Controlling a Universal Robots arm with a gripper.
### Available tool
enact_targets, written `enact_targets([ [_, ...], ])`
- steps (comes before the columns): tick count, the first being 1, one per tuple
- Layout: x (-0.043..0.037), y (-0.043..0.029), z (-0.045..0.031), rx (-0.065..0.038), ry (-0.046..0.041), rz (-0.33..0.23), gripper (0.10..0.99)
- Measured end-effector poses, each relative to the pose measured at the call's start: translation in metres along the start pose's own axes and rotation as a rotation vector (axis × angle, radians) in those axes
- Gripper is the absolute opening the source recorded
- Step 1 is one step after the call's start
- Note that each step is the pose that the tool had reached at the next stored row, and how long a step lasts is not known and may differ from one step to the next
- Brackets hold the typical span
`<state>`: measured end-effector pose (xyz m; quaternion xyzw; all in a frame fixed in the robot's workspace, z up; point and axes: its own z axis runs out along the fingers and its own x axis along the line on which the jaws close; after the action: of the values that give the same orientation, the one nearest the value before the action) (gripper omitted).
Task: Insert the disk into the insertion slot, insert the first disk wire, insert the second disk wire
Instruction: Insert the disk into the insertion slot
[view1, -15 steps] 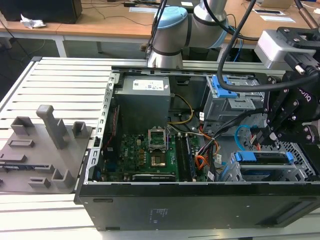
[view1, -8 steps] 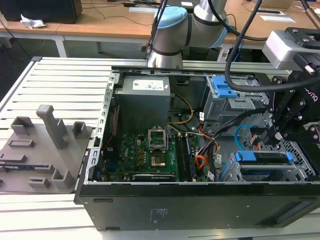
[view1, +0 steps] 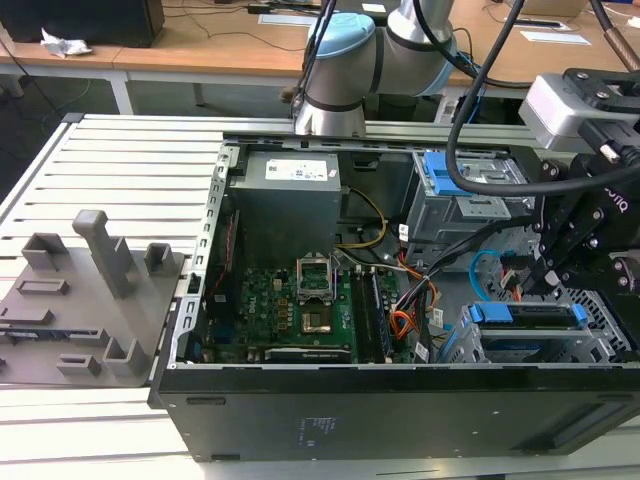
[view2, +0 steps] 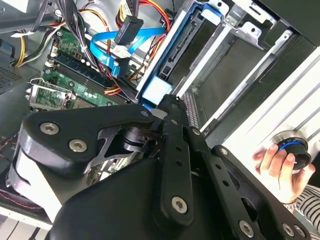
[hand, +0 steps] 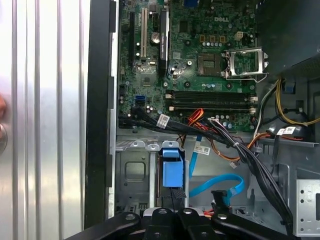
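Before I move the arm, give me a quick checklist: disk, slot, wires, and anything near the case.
1. Disk in the insertion slot: ok, though I can't see how far in it is.
2. End effector at the disk's blue carrier end: ok.
3. Blue flat cable plugged into the disk: not ok; its black connector hangs free.
4. Black wire bundle clear of the slot mouth: cannot tell.
5. Person's hand out of the case: ok; it rests on a knob outside the case.
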<state>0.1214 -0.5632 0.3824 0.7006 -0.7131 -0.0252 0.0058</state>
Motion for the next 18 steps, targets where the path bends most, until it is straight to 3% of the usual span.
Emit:
enact_targets([
  [18, 0.0004, -0.0006, 0.0132, 0.000, 0.0000, 0.000, 0.106],
])
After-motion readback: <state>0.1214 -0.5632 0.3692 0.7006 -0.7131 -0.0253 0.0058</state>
